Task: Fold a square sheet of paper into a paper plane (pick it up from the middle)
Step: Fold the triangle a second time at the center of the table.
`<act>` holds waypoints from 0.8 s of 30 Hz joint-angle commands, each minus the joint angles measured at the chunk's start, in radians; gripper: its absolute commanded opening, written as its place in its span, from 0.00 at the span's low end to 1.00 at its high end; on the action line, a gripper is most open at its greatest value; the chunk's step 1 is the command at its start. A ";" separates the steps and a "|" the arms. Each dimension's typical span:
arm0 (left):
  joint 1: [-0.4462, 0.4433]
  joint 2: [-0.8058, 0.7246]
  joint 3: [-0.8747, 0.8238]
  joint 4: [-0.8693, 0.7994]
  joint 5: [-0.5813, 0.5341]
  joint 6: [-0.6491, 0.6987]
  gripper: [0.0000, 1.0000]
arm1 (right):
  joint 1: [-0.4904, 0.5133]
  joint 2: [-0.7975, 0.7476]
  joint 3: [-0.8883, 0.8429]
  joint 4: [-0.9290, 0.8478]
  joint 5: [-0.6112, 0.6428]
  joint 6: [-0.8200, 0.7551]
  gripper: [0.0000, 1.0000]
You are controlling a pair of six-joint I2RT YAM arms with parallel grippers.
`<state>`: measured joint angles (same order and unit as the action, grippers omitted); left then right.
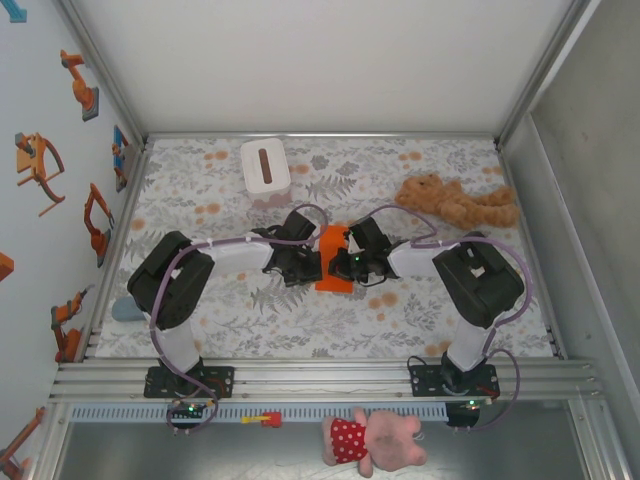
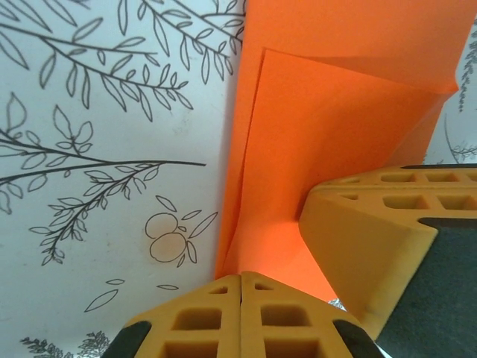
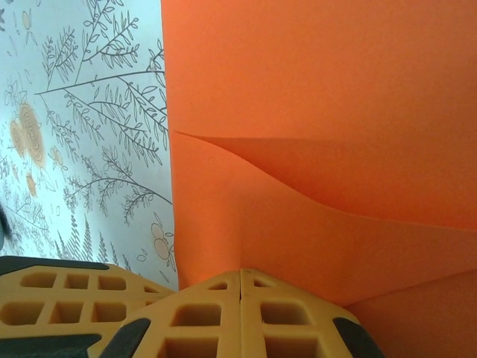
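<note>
Floral-print table (image 1: 300, 322). White tissue box (image 1: 265, 166) at far left, tan plush toy (image 1: 455, 203) at far right, partly folded orange paper (image 1: 333, 262) flat mid-table.

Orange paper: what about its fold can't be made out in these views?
- Top external: the orange paper is small, its side edges covered by both arms' jaws; creases unreadable.
- Left wrist: its far end is cut off by the top edge; its near end is hidden under the jaws.
- Right wrist: it runs off the top and right edges; outline unknown.

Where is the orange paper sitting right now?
In the top view the orange paper lies mid-table between the left gripper and right gripper, with the white tissue box beyond it, leftward.
</note>
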<state>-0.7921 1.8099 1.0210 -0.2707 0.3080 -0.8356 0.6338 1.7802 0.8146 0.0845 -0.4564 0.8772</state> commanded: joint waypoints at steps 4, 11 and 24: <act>-0.004 0.022 0.014 0.010 0.022 -0.019 0.05 | 0.004 0.029 0.016 -0.054 0.049 -0.017 0.00; -0.001 0.042 0.013 -0.003 0.021 -0.026 0.05 | 0.004 0.030 0.011 -0.054 0.051 -0.015 0.00; 0.010 0.070 -0.045 -0.172 -0.016 -0.060 0.00 | -0.077 0.012 0.025 -0.064 0.084 -0.070 0.00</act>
<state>-0.7845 1.8359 1.0214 -0.2668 0.3222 -0.8757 0.6025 1.7809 0.8333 0.0513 -0.4358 0.8394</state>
